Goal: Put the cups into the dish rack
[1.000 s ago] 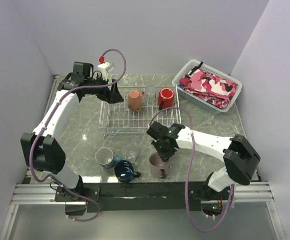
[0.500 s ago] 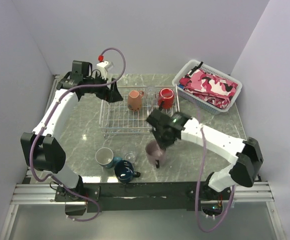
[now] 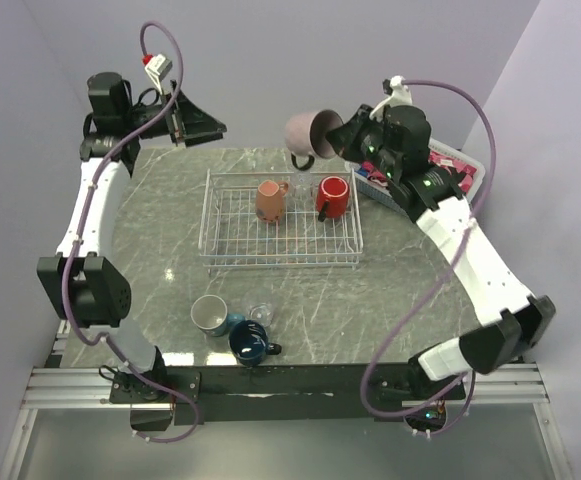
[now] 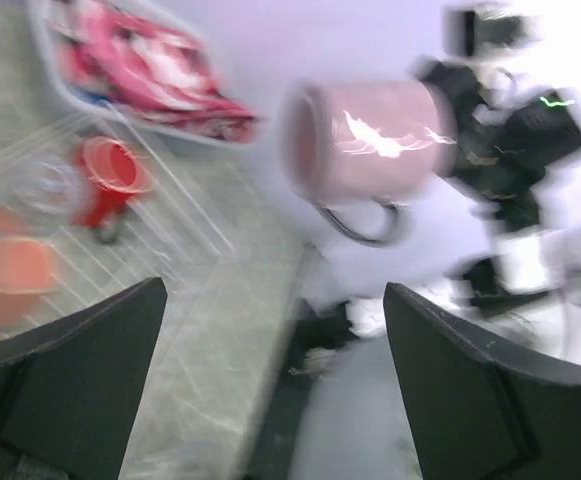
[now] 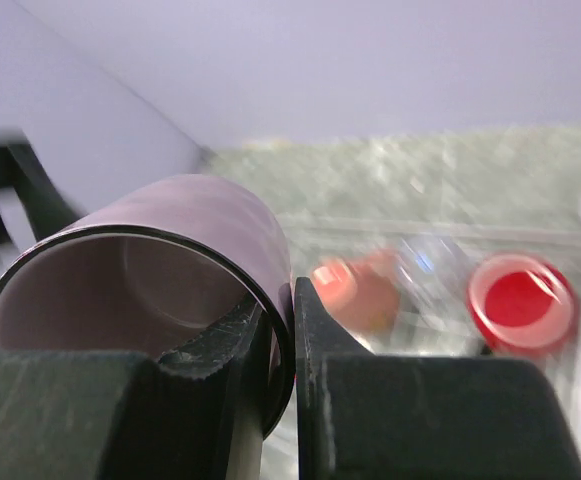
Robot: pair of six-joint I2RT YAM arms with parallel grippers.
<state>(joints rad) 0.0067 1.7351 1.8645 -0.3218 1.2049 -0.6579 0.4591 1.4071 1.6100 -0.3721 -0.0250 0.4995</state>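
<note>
The right arm (image 3: 450,225) reaches high with its jaws clamped on the rim of the mauve-pink mug (image 3: 308,131), which lies on its side in the air above the far edge of the dish rack (image 3: 280,262). The left arm (image 3: 88,195) is up beyond the rack's far-left corner, its jaws wide apart and empty. The salmon mug (image 3: 269,200) and red mug (image 3: 332,196) stand in the rack's far half, while the teal-blue mug (image 3: 209,314), navy mug (image 3: 251,343) and a small glass (image 3: 261,313) sit on the desk (image 3: 160,260) just in front of the rack.
</note>
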